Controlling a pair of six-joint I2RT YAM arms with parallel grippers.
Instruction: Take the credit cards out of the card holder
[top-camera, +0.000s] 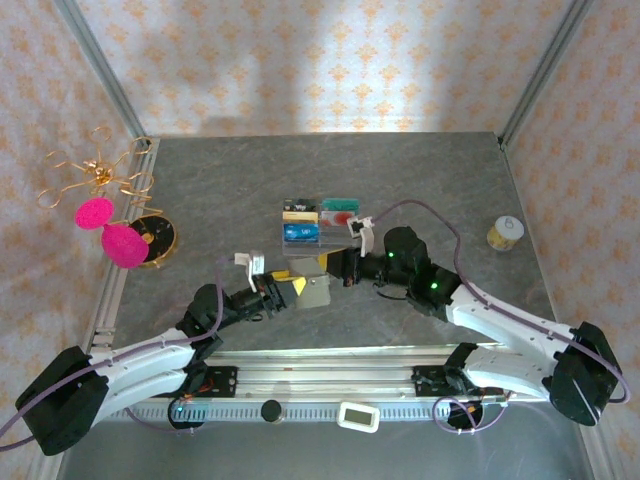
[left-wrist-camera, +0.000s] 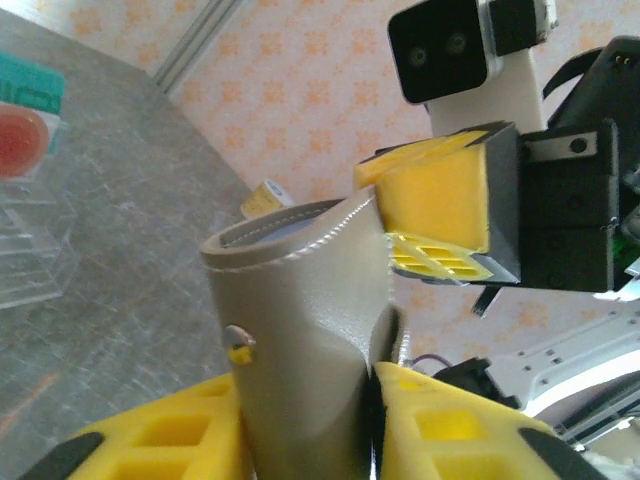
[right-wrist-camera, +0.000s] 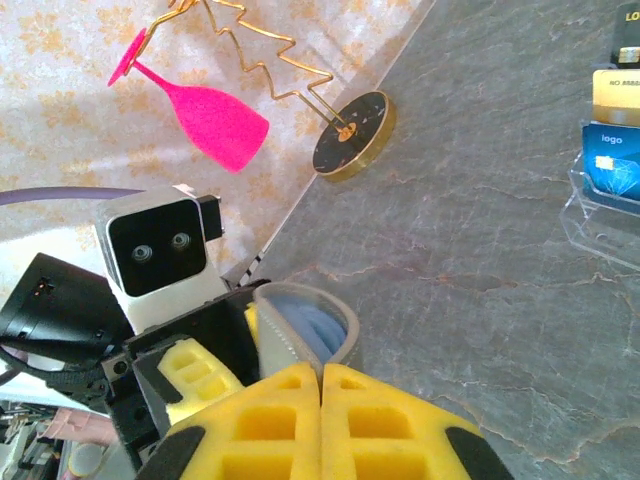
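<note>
Left wrist view has the card holder (left-wrist-camera: 300, 290) standing upright, mouth up, with the left gripper (left-wrist-camera: 310, 425) clenched on its lower half, one yellow finger pressed against each olive-grey face. That grip seems meant to keep the soft wallet steady and lifted off the table (top-camera: 200, 200), so the opening faces the other arm.

The right gripper (left-wrist-camera: 432, 238) sits at the holder's upper right edge, its pads squeezed together and touching the lip. From its own camera the closed fingertips (right-wrist-camera: 260, 420) meet just in front of the holder's mouth (right-wrist-camera: 300, 330) with nothing plainly between them. The right gripper may be pinching a card edge or only nudging the rim; I cannot tell.

Inside the mouth there is a bluish band, either lining or the credit cards (right-wrist-camera: 312, 328), so I judge none is out yet. Behind the holder stands the clear acrylic tray (top-camera: 300, 243), well apart.
</note>
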